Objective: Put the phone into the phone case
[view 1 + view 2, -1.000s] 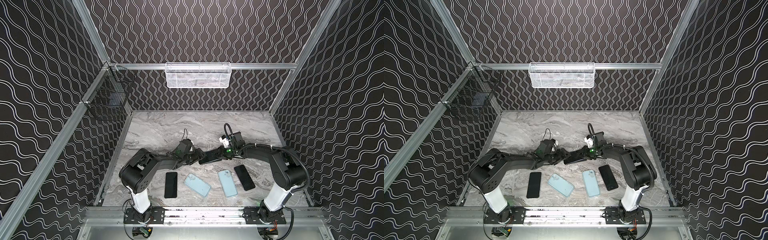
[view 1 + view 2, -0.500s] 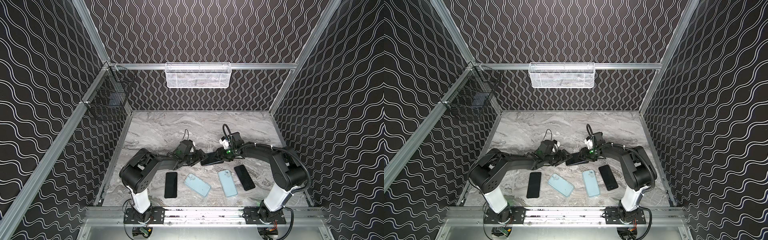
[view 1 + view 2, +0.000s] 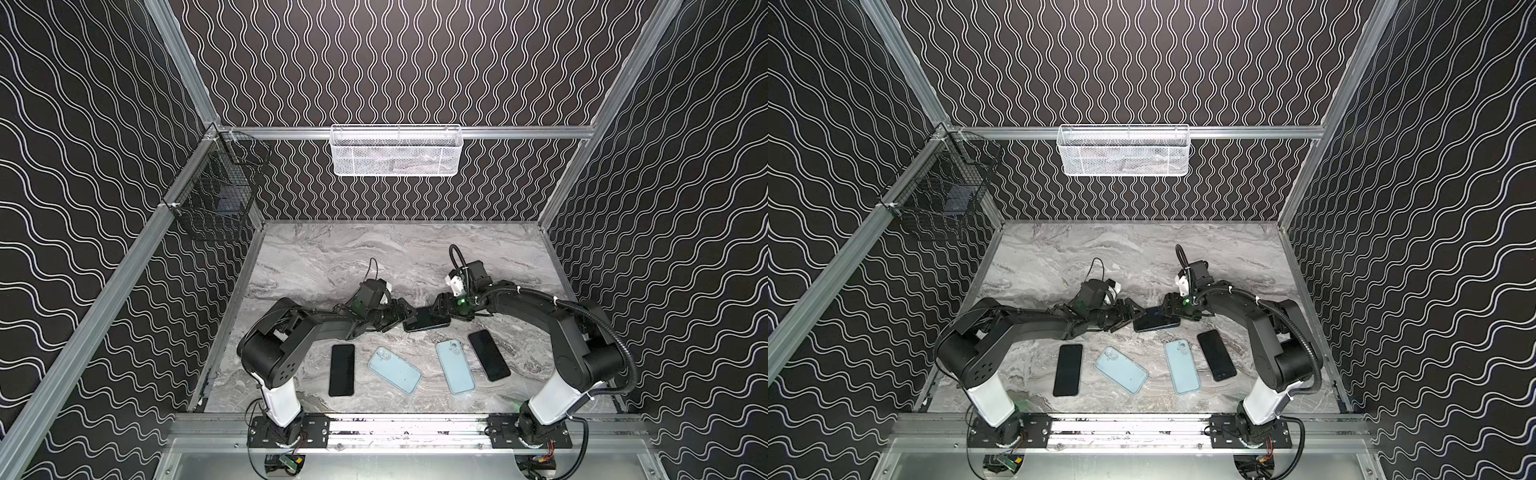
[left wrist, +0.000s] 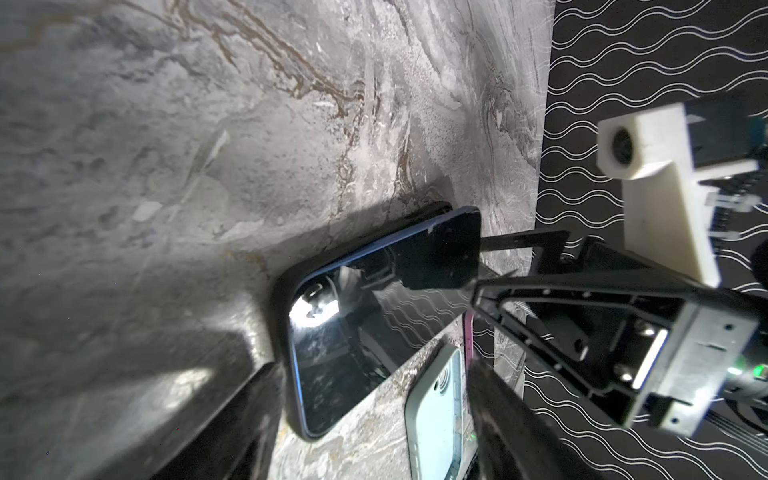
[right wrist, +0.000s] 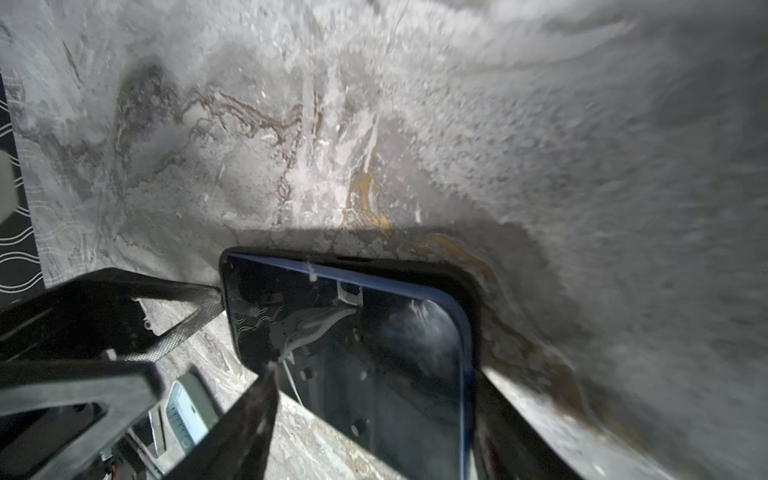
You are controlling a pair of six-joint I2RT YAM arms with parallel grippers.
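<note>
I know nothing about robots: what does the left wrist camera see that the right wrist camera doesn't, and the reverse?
Left wrist only: the right hand from outside, with its white camera housing. Right wrist only: the left hand from outside, a fingertip at a corner of the dark phone. Both: that phone resting in a black case on the marble table, and a pale blue case nearby.

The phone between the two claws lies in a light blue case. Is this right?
Not quite. The phone between the left claw and the right claw lies in a black case, not light blue; the right wrist view shows it.
</note>
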